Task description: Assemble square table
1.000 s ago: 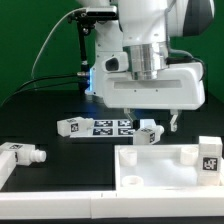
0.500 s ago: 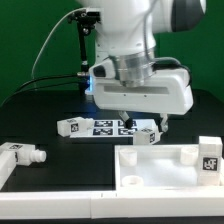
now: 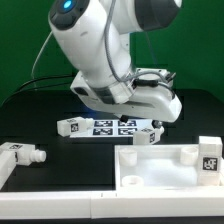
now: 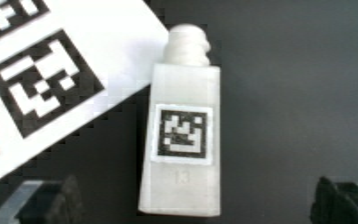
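While the gripper hangs just above one stubby white leg, its two dark fingers stand spread wide. One finger is on each side of the leg, both are apart from it, and nothing is held.

This leg lies on its side on the black table, at about 4 o'clock from the marker board and just beside its end. It is a short white block with a narrower round peg at one end and a black-and-white square tag on its upper face.

In the exterior view the square panel lies at about 5 o'clock of the picture. It is white, with a raised rim and round sockets in its corners. A second leg lies at 9 o'clock from the marker board. A third leg lies at 8 o'clock of the picture, near the edge. A fourth leg is at 4 o'clock, by the panel's rim.
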Robot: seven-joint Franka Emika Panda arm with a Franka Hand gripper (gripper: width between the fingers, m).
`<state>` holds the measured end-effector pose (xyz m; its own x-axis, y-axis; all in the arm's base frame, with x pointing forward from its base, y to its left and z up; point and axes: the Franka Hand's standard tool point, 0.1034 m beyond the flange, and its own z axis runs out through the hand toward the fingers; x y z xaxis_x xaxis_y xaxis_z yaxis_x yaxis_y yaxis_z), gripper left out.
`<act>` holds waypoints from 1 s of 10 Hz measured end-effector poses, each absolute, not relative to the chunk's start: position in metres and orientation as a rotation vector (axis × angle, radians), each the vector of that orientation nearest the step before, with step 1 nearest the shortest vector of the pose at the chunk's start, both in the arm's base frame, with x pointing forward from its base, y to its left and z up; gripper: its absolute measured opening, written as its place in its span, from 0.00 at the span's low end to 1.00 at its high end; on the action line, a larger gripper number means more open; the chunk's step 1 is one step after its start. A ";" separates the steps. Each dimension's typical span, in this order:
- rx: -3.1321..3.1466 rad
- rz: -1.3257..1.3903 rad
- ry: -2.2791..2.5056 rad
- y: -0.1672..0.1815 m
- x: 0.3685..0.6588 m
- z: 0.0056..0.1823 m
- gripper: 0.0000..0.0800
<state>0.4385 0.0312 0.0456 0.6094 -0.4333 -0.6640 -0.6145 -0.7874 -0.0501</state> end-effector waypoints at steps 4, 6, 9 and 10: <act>-2.279 1.257 0.815 0.027 0.437 0.028 0.81; -2.279 1.261 0.810 0.028 0.436 0.028 0.81; -2.276 1.287 0.816 0.036 0.424 0.016 0.81; -2.286 1.292 0.817 0.041 0.415 0.010 0.81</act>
